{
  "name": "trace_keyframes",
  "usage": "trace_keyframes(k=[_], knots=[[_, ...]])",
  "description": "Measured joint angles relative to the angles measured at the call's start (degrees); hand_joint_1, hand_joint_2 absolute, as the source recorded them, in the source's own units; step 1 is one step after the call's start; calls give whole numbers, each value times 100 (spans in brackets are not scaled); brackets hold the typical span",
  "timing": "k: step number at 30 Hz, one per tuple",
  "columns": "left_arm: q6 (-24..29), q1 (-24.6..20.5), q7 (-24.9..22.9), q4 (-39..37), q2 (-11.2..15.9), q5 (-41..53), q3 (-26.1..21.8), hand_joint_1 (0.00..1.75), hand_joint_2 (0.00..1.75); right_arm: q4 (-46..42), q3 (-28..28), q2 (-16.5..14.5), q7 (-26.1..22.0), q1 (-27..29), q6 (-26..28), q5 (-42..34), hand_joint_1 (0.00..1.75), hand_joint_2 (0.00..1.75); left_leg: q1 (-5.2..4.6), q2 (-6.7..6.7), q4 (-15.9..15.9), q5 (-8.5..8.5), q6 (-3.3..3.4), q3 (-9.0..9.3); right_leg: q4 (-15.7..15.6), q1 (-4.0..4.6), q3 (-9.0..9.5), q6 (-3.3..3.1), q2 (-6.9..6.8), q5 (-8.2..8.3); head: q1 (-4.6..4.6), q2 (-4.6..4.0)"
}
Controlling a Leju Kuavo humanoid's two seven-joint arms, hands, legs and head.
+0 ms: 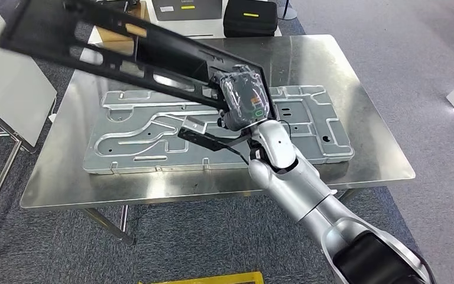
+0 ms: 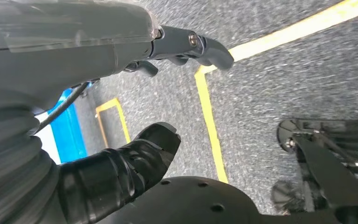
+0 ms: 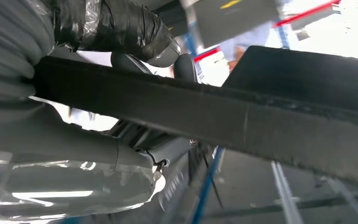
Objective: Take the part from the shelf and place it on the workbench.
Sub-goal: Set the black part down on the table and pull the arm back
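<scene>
Part (image 1: pixel 118 50), a long black frame with slots and cut-outs, is held in the air above the table (image 1: pixel 366 118), slanting from the right hand (image 1: pixel 245 100) up and away toward the far left corner, its far end beyond the table's edge and blurred. The right hand grips the part at its near end; in the right wrist view the thumb and the dark fingers (image 3: pixel 121 25) close around the black bar (image 3: pixel 214 116) from both sides. A thin black bracket (image 1: pixel 210 137) hangs below the hand, just over a plate (image 1: pixel 307 127). That plate, a large pressed metal sheet with raised channels, lies flat on the steel table and covers most of its middle. The part does not touch the plate or the table as far as the head view shows. The silver right arm (image 1: pixel 295 177) comes in from the lower right. The left hand (image 2: pixel 121 116) hangs over grey carpet (image 2: pixel 261 84) marked with yellow tape lines (image 2: pixel 209 121); its thumb and fingers are apart and hold nothing. Beyond the table stand a black case (image 1: pixel 249 18) and a grey box (image 1: pixel 186 8). A white board (image 1: pixel 6 83) stands to the left of the table.
</scene>
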State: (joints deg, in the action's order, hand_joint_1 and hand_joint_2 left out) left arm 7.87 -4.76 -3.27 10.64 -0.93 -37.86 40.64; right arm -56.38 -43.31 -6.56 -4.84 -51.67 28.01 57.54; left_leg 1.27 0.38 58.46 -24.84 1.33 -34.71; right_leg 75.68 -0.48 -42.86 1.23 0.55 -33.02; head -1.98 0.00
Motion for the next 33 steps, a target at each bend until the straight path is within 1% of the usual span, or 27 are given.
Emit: trace_keyframes(k=[1, 2, 3, 4, 5, 6, 8, 10, 11, 12, 13, 14, 15, 16, 17, 19, 20, 21, 22, 24, 26, 27, 28, 30, 31, 32, 33], knots=[[-7, -14, -21, 1, 1, 16, 15, 0, 175, 177, -72, -22, 83, -20, 37, 287, 175, 175, 1, -2, 2, -1, -2, 4, -27, -12, 0, 1, -5, 90, -1, 0], [-11, -25, -40, 3, 0, 31, 30, 0, 175, 355, -142, -48, 164, -52, 69, 555, 175, 175, 1, -4, 4, -4, -6, 9, -292, -22, 116, -5, -14, 273, 0, 0], [-16, -34, -57, 8, -1, 44, 44, 0, 175, 540, -213, -81, 248, -97, 103, 806, 175, 175, 2, -6, 8, -8, -13, 14, -697, -27, 307, -19, -28, 490, -1, 0], [-20, -43, -70, 14, -1, 55, 57, 0, 175, 737, -287, -117, 341, -151, 150, 1043, 175, 175, -6, -7, 12, -13, -30, 13, -1101, -19, 500, -37, -46, 642, 1, 0], [-21, -52, -78, 18, 0, 64, 66, 0, 175, 931, -362, -154, 436, -209, 206, 1251, 175, 175, -13, -7, 15, -14, -55, 9, -1408, -5, 641, -59, -57, 742, 1, 0], [-22, -60, -80, 21, 1, 72, 73, 0, 175, 1124, -440, -188, 522, -262, 263, 1423, 175, 175, -20, -6, 15, -14, -86, 5, -1579, 12, 715, -79, -64, 775, 3, 0], [-22, -72, -81, 23, 2, 80, 81, 0, 175, 1456, -586, -237, 650, -350, 336, 1655, 175, 175, -20, -2, -6, -5, -158, 12, -1644, 41, 730, -128, -55, 772, 3, 0], [-21, -75, -81, 28, 8, 84, 84, 0, 175, 1734, -723, -276, 725, -418, 350, 1832, 175, 175, -3, -3, 45, -71, -218, -2, -1699, 23, 763, -203, -53, 799, 3, 0], [-21, -75, -81, 30, 11, 85, 85, 0, 175, 1858, -788, -303, 749, -449, 346, 1905, 175, 175, 1, -5, 210, -185, -240, -72, -1729, 9, 780, -241, -52, 817, 5, 0], [-21, -74, -80, 32, 15, 86, 85, 0, 175, 1984, -852, -332, 766, -473, 339, 1964, 175, 175, 6, -8, 493, -350, -258, -199, -1750, 2, 794, -271, -51, 828, 7, 0], [-22, -72, -79, 33, 17, 85, 86, 0, 175, 2100, -907, -357, 773, -489, 326, 2000, 175, 175, 5, -10, 879, -537, -271, -380, -1752, 11, 795, -291, -49, 828, 8, 0], [-22, -70, -77, 33, 17, 84, 86, 0, 175, 2208, -956, -378, 777, -495, 312, 2026, 175, 175, 6, -10, 1267, -689, -282, -570, -1748, 22, 794, -304, -47, 824, 8, 0], [-22, -67, -76, 33, 17, 81, 86, 0, 175, 2307, -1000, -392, 782, -495, 299, 2047, 175, 175, 5, -11, 1530, -752, -287, -706, -1741, 33, 795, -311, -46, 817, 8, 0], [-23, -64, -74, 33, 17, 79, 86, 0, 175, 2394, -1035, -403, 788, -494, 288, 2065, 175, 175, 5, -11, 1598, -709, -284, -755, -1728, 43, 796, -317, -42, 808, 8, 0], [-23, -62, -72, 33, 17, 76, 86, 0, 175, 2466, -1063, -414, 794, -494, 280, 2075, 175, 175, 5, -11, 1416, -554, -272, -681, -1712, 48, 797, -316, -33, 797, 8, 0], [-25, -57, -70, 33, 24, 72, 86, 0, 175, 2567, -1089, -439, 805, -496, 272, 2079, 175, 175, 2, -17, 660, -175, -224, -332, -1675, 56, 798, -300, -11, 767, 8, 0], [-25, -54, -70, 33, 28, 71, 85, 0, 175, 2605, -1094, -450, 812, -502, 271, 2080, 175, 175, -11, -21, 324, -56, -198, -173, -1654, 65, 790, -284, 0, 753, 7, 0], [-25, -56, -69, 33, 32, 70, 85, 0, 175, 2636, -1097, -460, 820, -509, 270, 2079, 175, 175, -25, -27, 130, -8, -175, -81, -1642, 71, 781, -261, 7, 746, 7, 0], [-26, -58, -69, 33, 34, 69, 85, 0, 175, 2668, -1102, -470, 830, -515, 267, 2077, 175, 175, -42, -32, 55, -15, -156, -45, -1638, 73, 774, -235, 11, 743, 6, 0], [-34, -58, -68, 33, 34, 62, 84, 0, 175, 2726, -1114, -485, 849, -523, 241, 2069, 175, 175, -55, -35, 40, -1, -124, -40, -1650, 74, 777, -178, 15, 747, 6, 0], [-51, -53, -67, 36, 31, 51, 84, 0, 175, 2767, -1121, -492, 864, -529, 201, 2051, 175, 175, -27, -29, -4, 22, -76, -20, -1629, 76, 773, -127, 12, 715, 5, 0], [-64, -51, -64, 38, 29, 46, 84, 0, 175, 2786, -1123, -494, 870, -536, 178, 2033, 175, 175, -11, -23, -27, 36, -48, -9, -1539, 75, 735, -101, 7, 645, 3, 0], [-76, -50, -59, 39, 28, 43, 84, 0, 175, 2807, -1124, -494, 875, -542, 155, 2006, 175, 175, -2, -18, -41, 45, -27, -3, -1339, 65, 646, -74, 0, 518, 2, 0], [-98, -47, -45, 39, 28, 39, 84, 0, 175, 2869, -1124, -493, 878, -551, 94, 1917, 175, 175, -3, -14, -43, 48, 0, -2, -620, 38, 310, -26, -10, 164, 0, 0], [-103, -44, -36, 39, 28, 38, 84, 0, 175, 2908, -1124, -493, 876, -549, 63, 1864, 175, 175, -3, -14, -39, 45, 2, -3, -254, 24, 130, -8, -12, 31, 1, 0], [-107, -38, -26, 39, 28, 36, 84, 0, 175, 2949, -1124, -492, 871, -546, 29, 1809, 175, 175, -2, -14, -35, 41, 3, -3, -28, 12, 9, 4, -14, -11, 0, 0], [-108, -31, -12, 39, 28, 34, 83, 0, 175, 2987, -1124, -491, 867, -544, 2, 1758, 175, 175, -2, -14, -27, 35, 1, -2, -19, 1, -11, 9, -17, 58, 0, 0]])
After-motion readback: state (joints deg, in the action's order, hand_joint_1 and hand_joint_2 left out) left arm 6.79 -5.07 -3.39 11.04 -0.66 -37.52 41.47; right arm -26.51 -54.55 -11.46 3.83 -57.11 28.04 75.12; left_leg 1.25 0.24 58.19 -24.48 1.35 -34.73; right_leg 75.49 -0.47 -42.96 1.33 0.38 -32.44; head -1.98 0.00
